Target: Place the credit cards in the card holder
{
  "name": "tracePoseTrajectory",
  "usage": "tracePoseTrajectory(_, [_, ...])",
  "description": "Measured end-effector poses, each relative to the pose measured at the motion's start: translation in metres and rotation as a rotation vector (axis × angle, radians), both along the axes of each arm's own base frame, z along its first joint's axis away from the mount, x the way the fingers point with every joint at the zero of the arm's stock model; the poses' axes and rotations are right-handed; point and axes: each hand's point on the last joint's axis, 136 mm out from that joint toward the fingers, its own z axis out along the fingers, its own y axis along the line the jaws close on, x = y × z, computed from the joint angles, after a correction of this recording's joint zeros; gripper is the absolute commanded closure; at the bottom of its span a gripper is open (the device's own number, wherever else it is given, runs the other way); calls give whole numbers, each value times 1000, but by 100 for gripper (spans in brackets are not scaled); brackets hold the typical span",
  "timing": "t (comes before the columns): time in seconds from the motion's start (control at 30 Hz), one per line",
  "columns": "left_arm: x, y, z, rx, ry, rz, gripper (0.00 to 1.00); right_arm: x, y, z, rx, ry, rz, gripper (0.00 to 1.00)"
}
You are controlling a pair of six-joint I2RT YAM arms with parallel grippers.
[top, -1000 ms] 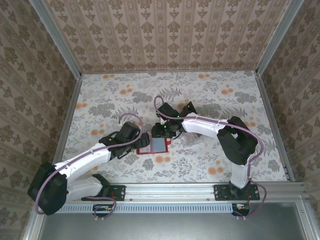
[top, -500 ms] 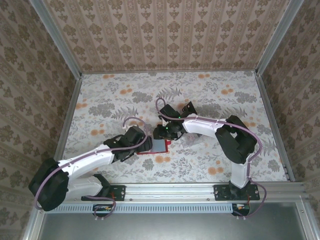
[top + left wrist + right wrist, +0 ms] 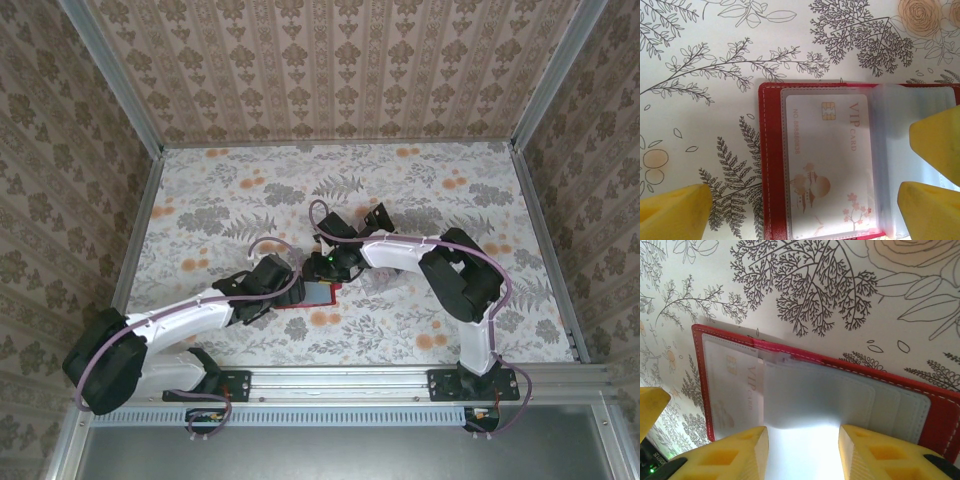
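Note:
The red card holder point(image 3: 297, 303) lies open on the floral table, between the two arms. Its left half point(image 3: 771, 165) holds a white VIP credit card point(image 3: 827, 165) behind a clear sleeve. My left gripper point(image 3: 805, 210) hangs open just above it, its yellow fingers wide apart on either side of that card. My right gripper point(image 3: 804, 450) is partly open over what looks like a second white credit card point(image 3: 802, 437), washed out by glare. That card's far end meets the raised clear sleeve leaf point(image 3: 805, 390). One right finger point(image 3: 937, 142) shows beside the leaf.
Both arms crowd together over the holder near the table's front middle point(image 3: 320, 280). The floral tablecloth point(image 3: 420, 190) runs out to patterned walls on three sides. A metal rail point(image 3: 350, 380) edges the front.
My left gripper has come down a little, closer over the holder. The right gripper has stayed at the holder with its opening unchanged.

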Motion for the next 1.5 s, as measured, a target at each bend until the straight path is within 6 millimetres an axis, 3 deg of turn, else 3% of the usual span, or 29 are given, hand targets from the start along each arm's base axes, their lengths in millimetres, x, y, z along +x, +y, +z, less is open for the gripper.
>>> tracePoseTrajectory(1.0, [7, -6, 4, 44, -114, -15, 3, 2, 7, -5, 28, 58, -27, 57])
tracePoseTrajectory(1.33, [-17, -5, 17, -20, -139, -54, 3, 2, 19, -1, 59, 45, -24, 57])
tracePoseTrajectory(1.5, [-24, -4, 12, -39, -120, -74, 3, 2, 19, -1, 61, 44, -24, 57])
